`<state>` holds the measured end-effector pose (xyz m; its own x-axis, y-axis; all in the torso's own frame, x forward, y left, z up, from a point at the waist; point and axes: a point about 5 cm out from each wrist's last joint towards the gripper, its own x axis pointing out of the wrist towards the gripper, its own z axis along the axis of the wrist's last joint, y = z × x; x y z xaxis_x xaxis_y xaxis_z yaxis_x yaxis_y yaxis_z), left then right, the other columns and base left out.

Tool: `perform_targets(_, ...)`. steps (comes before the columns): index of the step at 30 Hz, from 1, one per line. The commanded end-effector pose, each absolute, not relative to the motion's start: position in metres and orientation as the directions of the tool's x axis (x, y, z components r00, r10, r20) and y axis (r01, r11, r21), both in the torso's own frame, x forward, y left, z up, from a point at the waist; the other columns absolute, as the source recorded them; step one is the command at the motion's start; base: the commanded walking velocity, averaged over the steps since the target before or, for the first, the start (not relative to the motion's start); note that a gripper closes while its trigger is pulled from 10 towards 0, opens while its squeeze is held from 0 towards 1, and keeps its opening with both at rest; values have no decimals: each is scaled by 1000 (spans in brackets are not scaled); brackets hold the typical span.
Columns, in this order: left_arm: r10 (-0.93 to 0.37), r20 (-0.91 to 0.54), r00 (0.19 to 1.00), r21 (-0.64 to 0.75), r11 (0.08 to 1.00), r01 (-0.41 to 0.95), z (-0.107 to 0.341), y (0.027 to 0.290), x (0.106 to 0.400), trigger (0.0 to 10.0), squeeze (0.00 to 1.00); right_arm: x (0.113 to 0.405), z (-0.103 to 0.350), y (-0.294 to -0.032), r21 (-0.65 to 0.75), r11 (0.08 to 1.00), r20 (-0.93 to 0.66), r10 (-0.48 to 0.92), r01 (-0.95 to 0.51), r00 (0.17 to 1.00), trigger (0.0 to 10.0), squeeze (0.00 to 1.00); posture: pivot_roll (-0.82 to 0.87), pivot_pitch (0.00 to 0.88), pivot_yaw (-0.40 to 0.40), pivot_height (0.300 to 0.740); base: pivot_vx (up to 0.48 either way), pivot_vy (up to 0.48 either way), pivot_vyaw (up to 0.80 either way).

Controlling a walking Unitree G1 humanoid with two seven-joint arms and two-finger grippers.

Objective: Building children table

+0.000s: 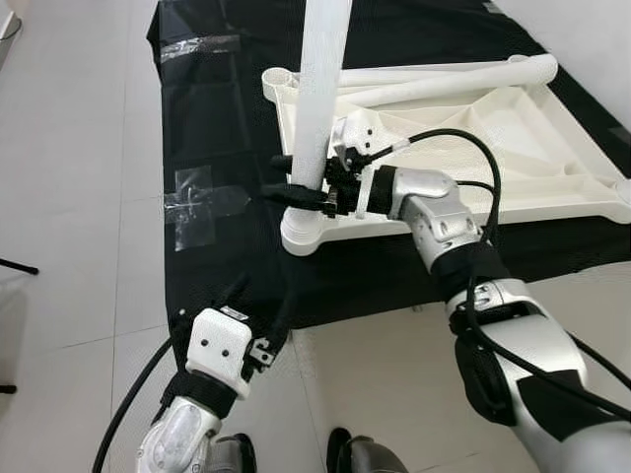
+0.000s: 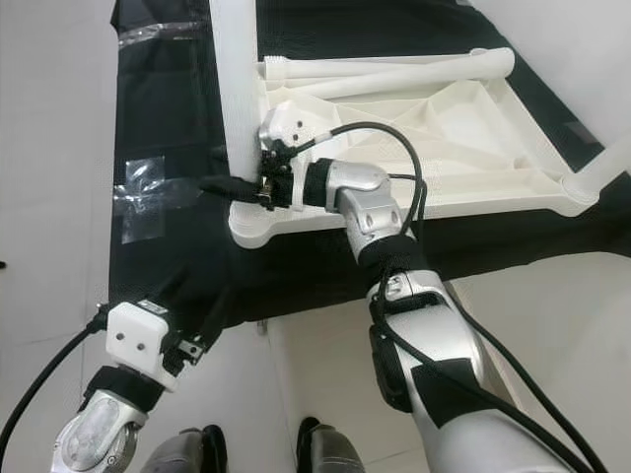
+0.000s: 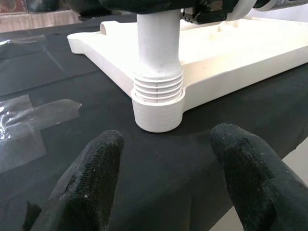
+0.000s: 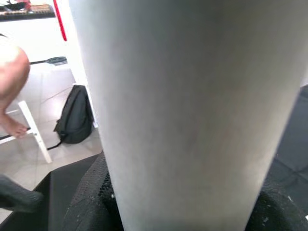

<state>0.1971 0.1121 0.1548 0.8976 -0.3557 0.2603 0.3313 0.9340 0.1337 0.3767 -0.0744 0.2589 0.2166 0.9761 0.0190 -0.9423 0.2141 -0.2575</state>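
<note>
Left eye view, centre: right gripper (image 1: 296, 180) clamps the upright leg (image 1: 323, 89) — probably to screw it into the tabletop (image 1: 513, 148); left gripper (image 3: 166, 178) waits open.

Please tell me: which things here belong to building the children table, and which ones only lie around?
Belong to the job:
- white tabletop, lying upside down on the black mat
- upright table leg in its corner socket, threads still showing
- loose legs lying on the tabletop
- right hand, gripping the upright leg
- left hand, open, near the mat's edge

Just lying about:
- clear tape on the mat
- black backpack on the floor
</note>
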Motion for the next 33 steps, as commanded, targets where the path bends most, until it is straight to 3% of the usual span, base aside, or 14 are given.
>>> perform_targets(1, -346, 234, 909, 115, 938, 328, 149, 112, 195, 10000, 0, 375, 248, -75, -214, 183, 3, 983, -960, 186, 0, 0, 131, 232, -65, 740, 0, 0, 0)
perform_targets(5, -338, 227, 914, 100, 941, 323, 145, 113, 196, 10000, 0, 378, 242, -77, -220, 238, 6, 970, -946, 243, 0, 0, 126, 225, -66, 740, 0, 0, 0)
perform_targets(7, -330, 221, 918, 93, 944, 317, 143, 113, 196, 10000, 0, 382, 231, -75, -197, 378, 32, 925, -905, 379, 0, 0, 104, 225, -72, 740, 0, 0, 0)
perform_targets(8, -326, 218, 920, 90, 945, 314, 143, 113, 196, 10000, 0, 383, 218, -70, -151, 517, 61, 856, -843, 514, 0, 0, 96, 226, -73, 740, 0, 0, 0)
perform_targets(10, -326, 218, 920, 90, 945, 314, 143, 113, 196, 10000, 0, 383, 218, -70, -151, 517, 61, 856, -843, 514, 0, 0, 96, 226, -73, 740, 0, 0, 0)
perform_targets(11, -325, 217, 921, 87, 946, 313, 143, 113, 197, 10000, 0, 383, 202, -69, -81, 728, 95, 686, -681, 721, 0, 0, 95, 232, -75, 740, 0, 0, 0)
perform_targets(12, -324, 214, 921, 84, 946, 313, 144, 113, 196, 10000, 0, 371, 186, -61, -48, 799, 94, 601, -599, 794, 0, 0, 98, 248, -71, 740, 0, 0, 0)
perform_targets(20, -334, 203, 920, 62, 942, 329, 143, 112, 199, 10000, 0, 358, 179, -35, -31, 804, 97, 594, -594, 798, 0, 0, 90, 233, -69, 740, 0, 0, 0)
perform_targets(21, -333, 203, 921, 59, 943, 328, 142, 112, 200, 10000, 0, 362, 186, -33, -56, 802, 106, 597, -595, 795, 10000, 0, 90, 232, -70, 740, 0, 0, 0)
perform_targets(23, -332, 203, 921, 58, 943, 327, 142, 112, 200, 10000, 0, 363, 188, -33, -64, 803, 107, 595, -592, 796, 10000, 0, 90, 232, -70, 740, 0, 0, 0)
perform_targets(24, -329, 204, 922, 58, 944, 325, 142, 112, 201, 10000, 0, 363, 193, -29, -90, 761, 116, 649, -643, 752, 10000, 118, 95, 233, -73, 740, 0, 0, 0)
perform_targets(25, -329, 204, 922, 58, 944, 325, 142, 112, 201, 10000, 0, 363, 193, -29, -90, 761, 116, 649, -643, 752, 10000, 118, 95, 233, -73, 740, 0, 0, 0)
perform_targets(26, -327, 204, 923, 58, 945, 323, 142, 112, 201, 10000, 0, 361, 196, -26, -106, 735, 121, 678, -670, 725, 10000, 1000, 95, 233, -73, 740, 0, 0, 0)
perform_targets(33, -327, 204, 923, 58, 945, 322, 142, 112, 202, 10000, 0, 355, 217, -22, -153, 553, 140, 832, -819, 536, 10000, 1000, 102, 234, -74, 740, 0, 0, 0)
